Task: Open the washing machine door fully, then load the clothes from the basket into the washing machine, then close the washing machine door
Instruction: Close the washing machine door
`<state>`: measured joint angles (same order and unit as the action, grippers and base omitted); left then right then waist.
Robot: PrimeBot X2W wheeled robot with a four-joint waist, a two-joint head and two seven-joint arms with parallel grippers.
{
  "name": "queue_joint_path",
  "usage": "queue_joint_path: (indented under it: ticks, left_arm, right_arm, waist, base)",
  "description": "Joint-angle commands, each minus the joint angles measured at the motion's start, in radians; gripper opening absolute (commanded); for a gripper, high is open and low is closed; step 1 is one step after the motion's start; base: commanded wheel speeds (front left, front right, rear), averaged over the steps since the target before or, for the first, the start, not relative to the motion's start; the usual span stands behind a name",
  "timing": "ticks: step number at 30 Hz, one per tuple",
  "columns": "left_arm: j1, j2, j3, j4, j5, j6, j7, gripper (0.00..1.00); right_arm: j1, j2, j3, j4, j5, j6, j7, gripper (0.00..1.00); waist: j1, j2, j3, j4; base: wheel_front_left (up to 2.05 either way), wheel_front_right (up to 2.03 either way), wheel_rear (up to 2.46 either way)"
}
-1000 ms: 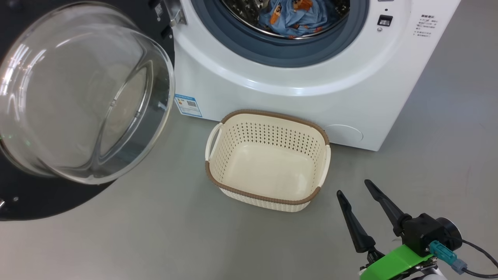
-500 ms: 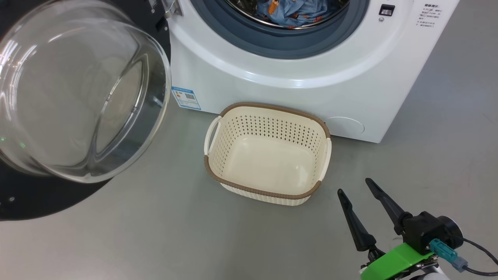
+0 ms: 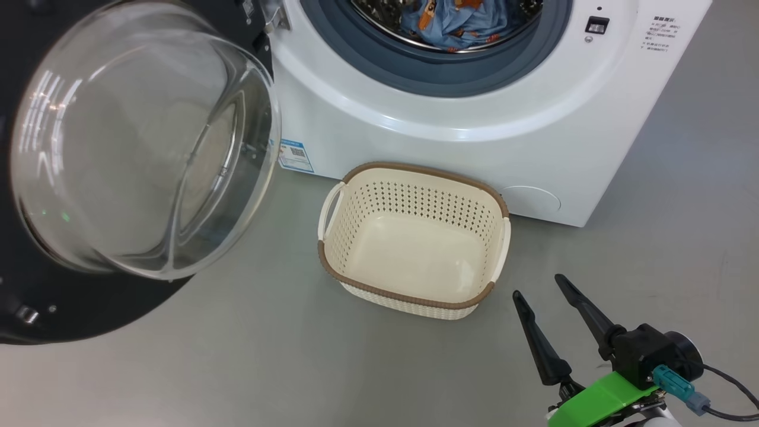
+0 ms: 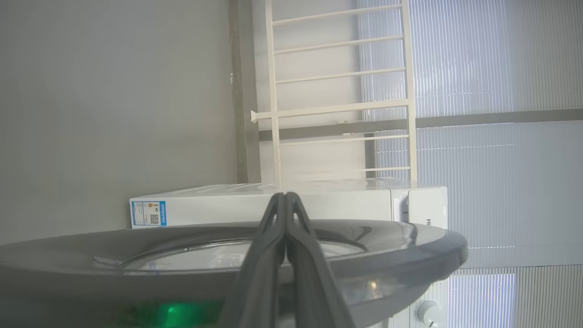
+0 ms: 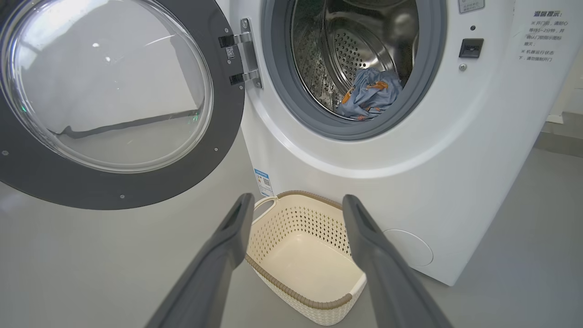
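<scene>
We count one washing machine point(image 3: 474, 154), one door point(image 3: 89, 308), one basket point(image 3: 409, 295), one heap of clothes point(image 3: 456, 24) and two claws. The door hangs wide open on our left, and its glass bowl point(image 3: 136, 148) bulges out toward us. The basket sits on the grey floor point(image 3: 237, 367) just in front of the washing machine, and it is empty. The clothes, blue with little orange pictures, lie inside the steel drum point(image 5: 364, 45). One small blue sticker point(image 3: 295, 155) is low on the machine's front. The right claw point(image 3: 538, 285) hangs over the floor near the basket, fingers spread wide, holding nothing. The left claw point(image 4: 285, 196) is squeezed tight together with nothing in it, right by the door's dark outer side. We cannot tell if it touches.
</scene>
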<state>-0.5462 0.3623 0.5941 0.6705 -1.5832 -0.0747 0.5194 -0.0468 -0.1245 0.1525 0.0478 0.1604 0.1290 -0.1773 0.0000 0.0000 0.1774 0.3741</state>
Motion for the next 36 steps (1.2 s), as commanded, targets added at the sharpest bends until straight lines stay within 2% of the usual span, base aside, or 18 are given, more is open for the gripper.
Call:
queue_joint_path:
  ticks: [1, 8, 12, 17, 27, 36]
  left_arm:
    - [0.013, 0.031, -0.004, -0.037, -0.007, 0.005, 0.037, 0.0]
    - [0.08, 0.012, -0.036, -0.122, -0.046, 0.043, 0.183, 0.0]
    - [0.115, -0.018, -0.069, -0.199, -0.093, 0.07, 0.308, 0.0]
    - [0.178, -0.045, -0.097, -0.285, -0.12, 0.111, 0.398, 0.0]
    - [0.252, -0.12, -0.108, -0.426, -0.184, 0.14, 0.479, 0.0]
    - [0.272, -0.199, -0.157, -0.503, -0.185, 0.13, 0.492, 0.0]
  right_arm:
    - [-0.019, 0.004, 0.029, -0.02, 0.005, 0.002, -0.005, 1.0]
    - [-0.018, 0.009, 0.037, -0.014, 0.009, 0.002, -0.018, 1.0]
    - [-0.015, 0.011, 0.039, -0.009, 0.01, 0.002, -0.022, 1.0]
    - [-0.02, 0.014, 0.047, -0.006, 0.014, 0.002, -0.023, 1.0]
    - [-0.025, 0.017, 0.047, 0.001, 0.022, 0.002, -0.029, 1.0]
    - [-0.038, 0.022, 0.047, 0.01, 0.03, 0.002, -0.035, 1.0]
  waist:
    - [0.0, 0.0, -0.002, 0.002]
    - [0.0, 0.0, -0.008, 0.007]
    - [0.0, 0.0, -0.009, 0.012]
    - [0.0, 0.0, -0.005, 0.011]
    - [0.0, 0.0, 0.005, 0.003]
    - [0.0, 0.0, 0.007, -0.025]
  base:
    - [0.0, 0.0, 0.0]
    - [0.0, 0.0, 0.0]
    - [0.0, 0.0, 0.0]
    - [0.0, 0.0, 0.0]
    - [0.0, 0.0, 0.0]
    - [0.0, 0.0, 0.0]
